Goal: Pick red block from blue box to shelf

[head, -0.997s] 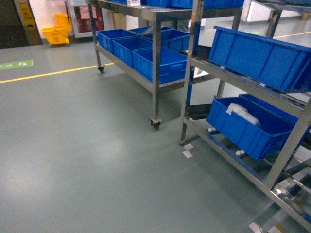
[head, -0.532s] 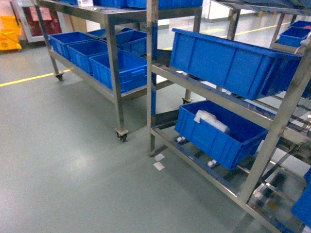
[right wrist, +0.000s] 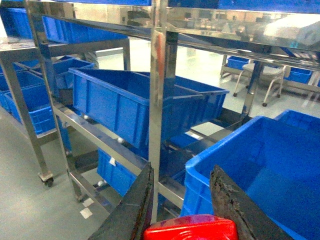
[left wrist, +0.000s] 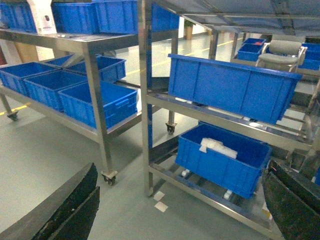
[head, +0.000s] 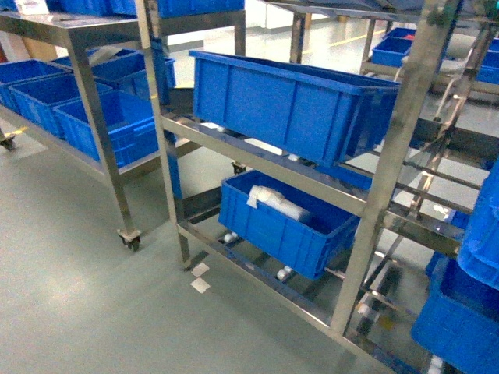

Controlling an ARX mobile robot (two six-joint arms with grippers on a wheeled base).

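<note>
The red block (right wrist: 192, 229), glossy with a stud on top, sits between the dark fingers of my right gripper (right wrist: 182, 171), which is shut on it at the bottom of the right wrist view. Right in front of it are a steel upright of the shelf (right wrist: 156, 90) and a dark blue crate (right wrist: 260, 170). The shelf (head: 390, 156) fills the right half of the head view, where neither gripper shows. My left gripper (left wrist: 182, 167) is open and empty, its fingers (left wrist: 70, 205) far apart, facing the shelf (left wrist: 145, 95). The blue box is at the lower right of the right wrist view.
Dark blue ribbed crates (head: 288, 101) sit on the shelf's slanted rails; a lower crate (head: 284, 222) holds a white wrapped item (head: 274, 202). A wheeled steel cart (head: 93, 93) with more crates stands at left. White tape marks (head: 200, 284) lie on the grey floor.
The head view has swung to the right and closer: the shelf and its crates have slid left and grown larger, and the wheeled cart has moved to the left edge.
</note>
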